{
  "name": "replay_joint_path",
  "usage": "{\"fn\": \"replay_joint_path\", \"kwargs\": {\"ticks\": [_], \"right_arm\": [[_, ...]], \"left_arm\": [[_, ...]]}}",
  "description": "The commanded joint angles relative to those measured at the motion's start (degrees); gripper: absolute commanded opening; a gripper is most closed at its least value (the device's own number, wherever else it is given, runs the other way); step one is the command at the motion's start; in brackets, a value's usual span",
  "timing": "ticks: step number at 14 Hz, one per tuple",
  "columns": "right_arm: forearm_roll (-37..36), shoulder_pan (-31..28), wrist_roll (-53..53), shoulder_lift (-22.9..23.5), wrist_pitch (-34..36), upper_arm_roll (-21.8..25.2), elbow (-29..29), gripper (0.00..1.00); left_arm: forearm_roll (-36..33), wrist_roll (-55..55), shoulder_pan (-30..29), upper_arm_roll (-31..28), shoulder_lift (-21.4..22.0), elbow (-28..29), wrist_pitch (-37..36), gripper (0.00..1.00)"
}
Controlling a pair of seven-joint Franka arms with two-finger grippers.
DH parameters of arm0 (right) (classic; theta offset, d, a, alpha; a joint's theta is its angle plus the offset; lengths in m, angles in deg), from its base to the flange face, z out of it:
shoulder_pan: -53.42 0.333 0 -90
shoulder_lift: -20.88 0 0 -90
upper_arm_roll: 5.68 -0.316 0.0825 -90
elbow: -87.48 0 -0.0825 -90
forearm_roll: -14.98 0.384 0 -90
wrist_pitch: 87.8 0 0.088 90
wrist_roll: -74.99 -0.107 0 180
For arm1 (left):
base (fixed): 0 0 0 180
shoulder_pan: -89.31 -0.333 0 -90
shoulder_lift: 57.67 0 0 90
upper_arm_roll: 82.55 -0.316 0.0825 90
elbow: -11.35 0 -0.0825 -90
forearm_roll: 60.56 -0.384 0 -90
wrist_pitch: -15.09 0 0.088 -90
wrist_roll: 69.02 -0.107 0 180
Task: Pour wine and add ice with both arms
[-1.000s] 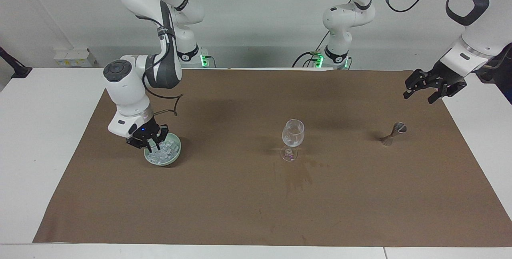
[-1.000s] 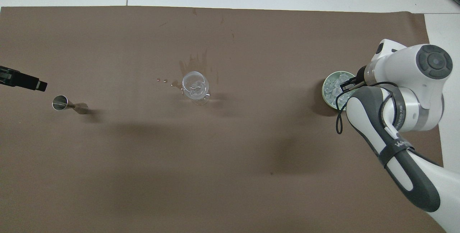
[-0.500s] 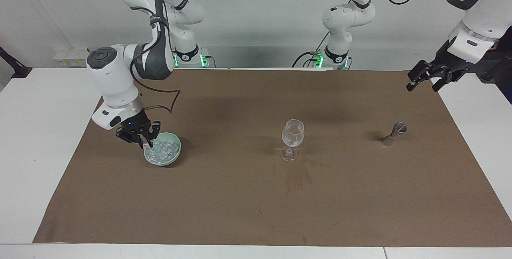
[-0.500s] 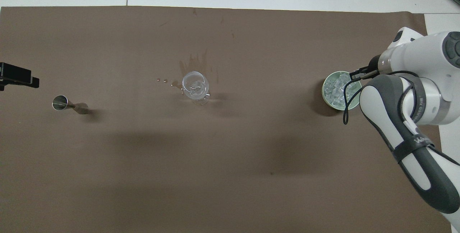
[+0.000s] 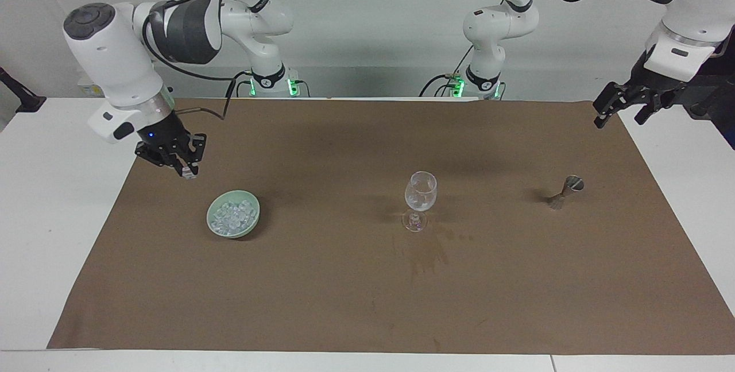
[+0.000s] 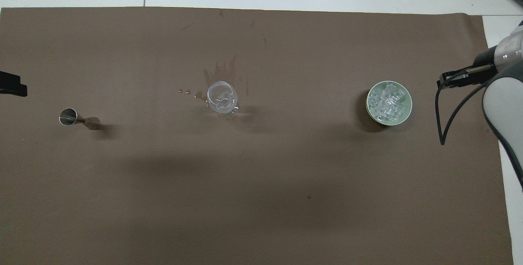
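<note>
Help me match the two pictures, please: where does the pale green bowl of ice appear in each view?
Facing view: the bowl lies left of centre, toward the right arm's end of the table.
Overhead view: the bowl lies at the right, at mid-height.
Shared landmark: the stemmed glass, near the middle of the brown mat in both views.

I see open worktop [image 5: 344, 303] between the bowl [image 5: 233, 222], the stemmed glass [image 5: 420, 200] and the jigger [image 5: 565, 191]; each stands well apart, with nothing hanging over any of them.
</note>
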Motion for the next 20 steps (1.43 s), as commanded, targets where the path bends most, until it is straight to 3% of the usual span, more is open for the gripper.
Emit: {"fn": "replay_joint_path", "kwargs": {"ticks": [1,8,15,20], "right_arm": [[-1.16,-1.24,-1.74,-3.65,5.74,-4.43,0.99,0.0],[-1.17,-1.24,-22.02,-5.78,7.26,-19.37,0.73,0.0],[-5.54,-0.36,-49.17,3.96,-4.33,-36.85,0.82,0.0],[-8.37,-0.19,-56.3,10.72,-14.96,-40.99,3.53,0.0]], "left_arm": [[-1.38,0.69,0.44,-0.6,0.1,-0.06,0.4,0.99],[0.12,0.51,0.87,-0.6,-0.17,0.03,0.66,1.0],[-0.15,-1.42,1.22,-0.34,-0.34,0.03,0.57,1.0],[-0.15,-1.78,1.31,-0.34,-0.52,0.12,0.58,1.0]]}}
